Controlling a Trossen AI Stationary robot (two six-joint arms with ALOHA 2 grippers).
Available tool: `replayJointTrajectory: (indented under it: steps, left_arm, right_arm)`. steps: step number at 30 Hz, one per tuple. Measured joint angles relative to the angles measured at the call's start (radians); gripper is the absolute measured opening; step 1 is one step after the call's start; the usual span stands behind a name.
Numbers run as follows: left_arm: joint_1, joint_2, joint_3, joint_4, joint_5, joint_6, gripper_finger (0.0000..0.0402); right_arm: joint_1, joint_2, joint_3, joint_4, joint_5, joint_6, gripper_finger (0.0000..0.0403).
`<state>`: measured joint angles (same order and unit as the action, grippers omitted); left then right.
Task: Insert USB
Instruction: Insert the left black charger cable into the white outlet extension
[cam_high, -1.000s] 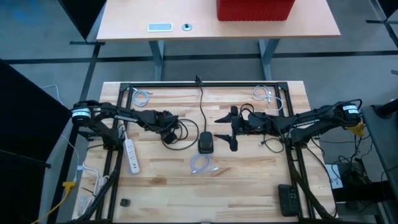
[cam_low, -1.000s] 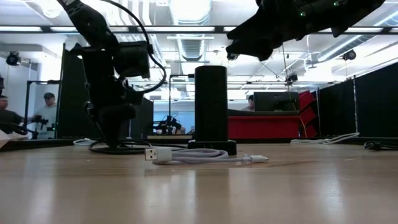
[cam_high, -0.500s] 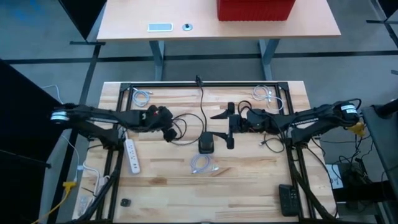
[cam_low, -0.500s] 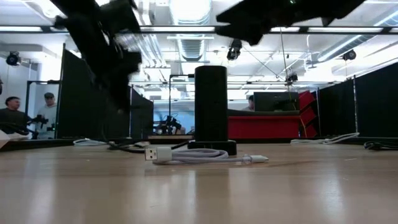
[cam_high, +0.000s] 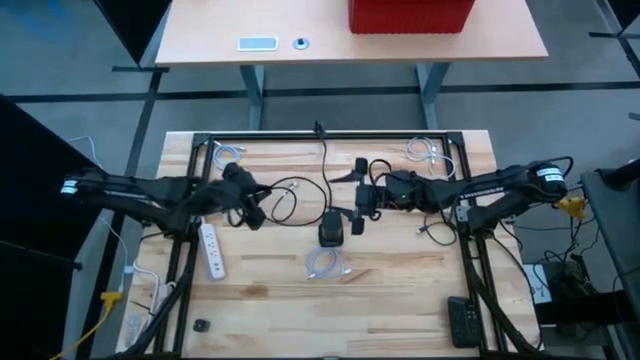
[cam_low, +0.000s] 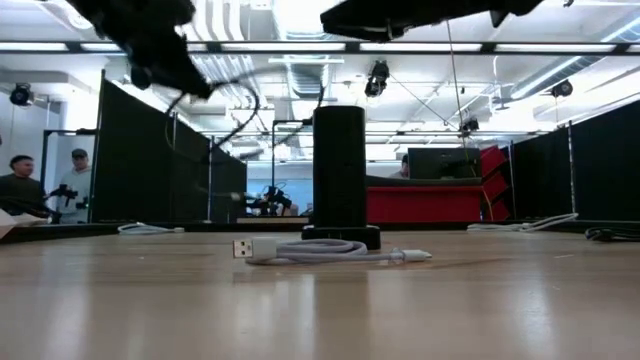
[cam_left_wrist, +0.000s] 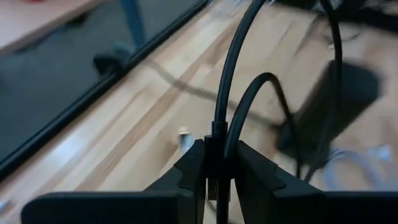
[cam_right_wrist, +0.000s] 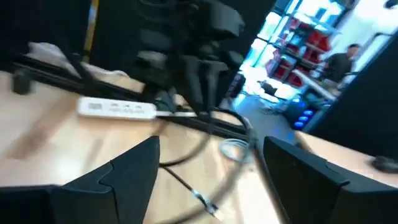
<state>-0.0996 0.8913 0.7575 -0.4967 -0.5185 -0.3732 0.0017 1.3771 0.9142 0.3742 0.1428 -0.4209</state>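
Note:
A black upright USB tower (cam_high: 331, 229) (cam_low: 340, 165) stands at the table's middle. Just in front of it lies a coiled white USB cable (cam_high: 323, 263), its plug (cam_low: 245, 247) pointing left in the low view. My left gripper (cam_high: 247, 208) (cam_low: 160, 50) hangs high over the table, left of the tower, shut on a black cable (cam_high: 284, 187). My right gripper (cam_high: 358, 196) (cam_right_wrist: 211, 158) hovers just right of the tower, above its top, open with nothing between its fingers. My left gripper pinches the black cable between its two fingers. The cable runs on past the fingertips along the fingers. It is lifted, and beyond the fingers it loops slack (cam_left_wrist: 258, 84) down toward the table.
A white power strip (cam_high: 212, 250) lies at the left. Coiled white cables (cam_high: 228, 155) (cam_high: 425, 150) lie at the far corners. A black remote (cam_high: 462, 320) sits near right, a small black piece (cam_high: 200, 325) near left. The tower's own black cord (cam_high: 323, 165) runs to the far edge.
My left gripper has risen from the tabletop, tipping up from pointing steeply down. The black cable has come up with it, its loop pulled off the table. My right gripper has risen a little, rolled, and edged toward the tower.

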Motion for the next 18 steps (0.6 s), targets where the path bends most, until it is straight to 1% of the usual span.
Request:
replayJointTrajectory:
  steps: [2, 6, 18]
  left_arm:
    - [-0.037, -0.022, -0.001, 0.034, 0.001, 0.03, 0.0052]
    - [-0.107, -0.048, -0.008, 0.099, 0.002, 0.092, 0.0052]
    - [-0.212, -0.058, -0.12, 0.462, 0.038, 0.352, 0.0052]
  right_arm:
    - [-0.001, -0.021, 0.022, -0.017, 0.017, -0.027, 0.0276]
    - [-0.001, -0.045, 0.068, -0.03, 0.014, -0.077, 0.0279]
    - [-0.021, 0.089, 0.113, 0.029, -0.136, 0.01, 0.0262]
